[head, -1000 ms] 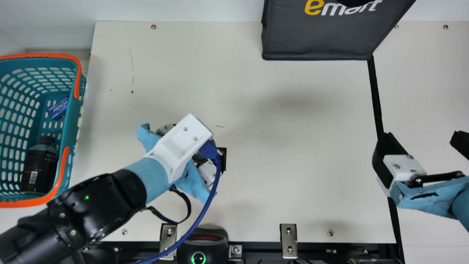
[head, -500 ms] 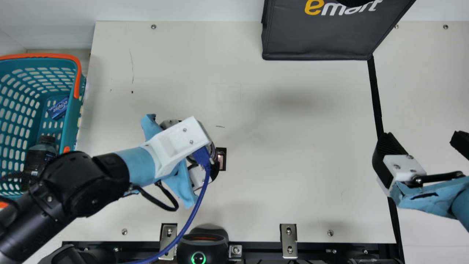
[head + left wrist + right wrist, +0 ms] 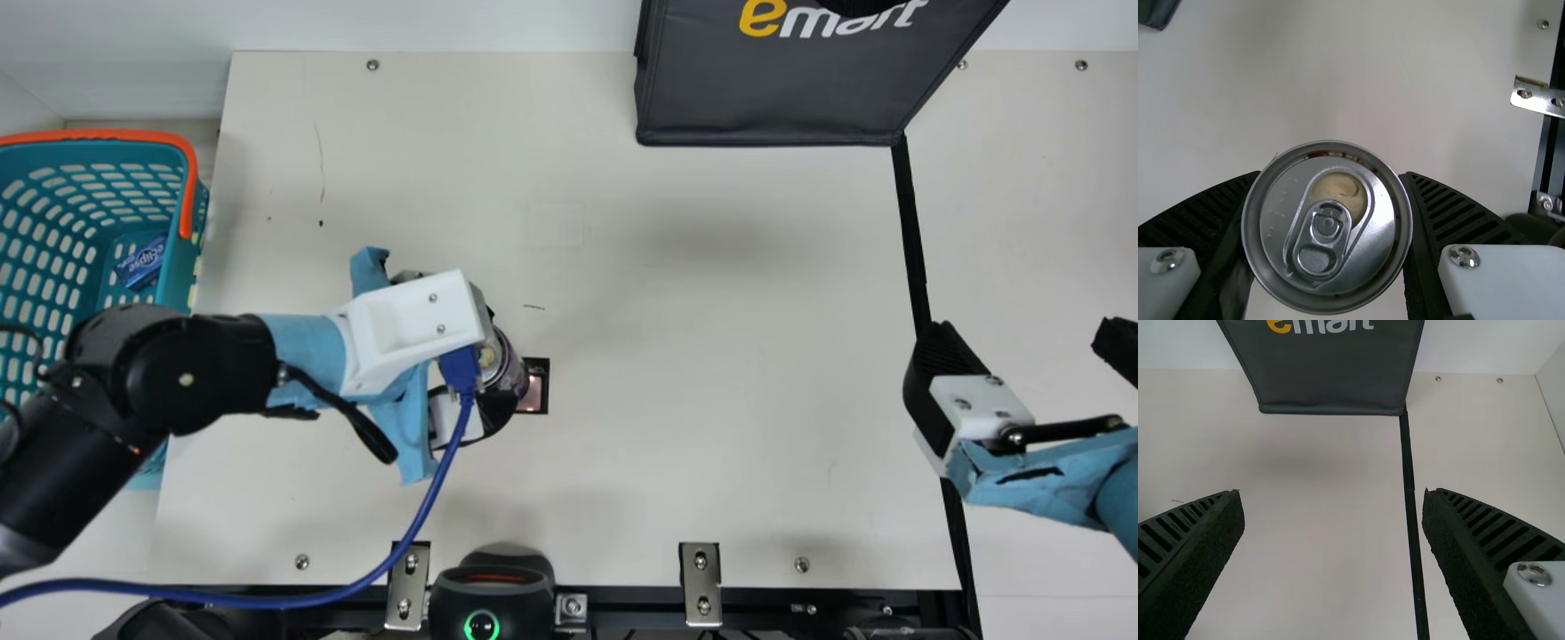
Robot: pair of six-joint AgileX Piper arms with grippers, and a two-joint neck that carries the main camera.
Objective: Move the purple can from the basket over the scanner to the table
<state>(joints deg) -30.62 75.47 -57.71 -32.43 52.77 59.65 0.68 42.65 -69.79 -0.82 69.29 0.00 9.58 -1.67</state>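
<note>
Left jaws: closed on the purple can (image 3: 1328, 227), one ribbed side against each flank, gripping near the lid.
Right jaws: spread apart with nothing between them, above the black strip (image 3: 912, 231).
Purple can: in the left jaws, out of the basket (image 3: 176, 267), just beside the black-framed pane (image 3: 535, 391) in the tabletop (image 3: 711, 427); I cannot tell whether its base touches down.
Step in hand: the scanner pass, I judge, taking that pane as the scanner's window; the black device with the green ring (image 3: 482, 582) may be the scanner instead.
Next move: probably carry the can squarely across the window, then lower it base-first onto the tabletop clear of the pane before letting go.
Watch for: a slip or lean as it lands, since the hold is high on a smooth, round body.
Can's look: silver rim and lid, pull tab in place, a tan patch beside the tab, brownish marks along the rim; a strip of dark purple side shows below.
</note>
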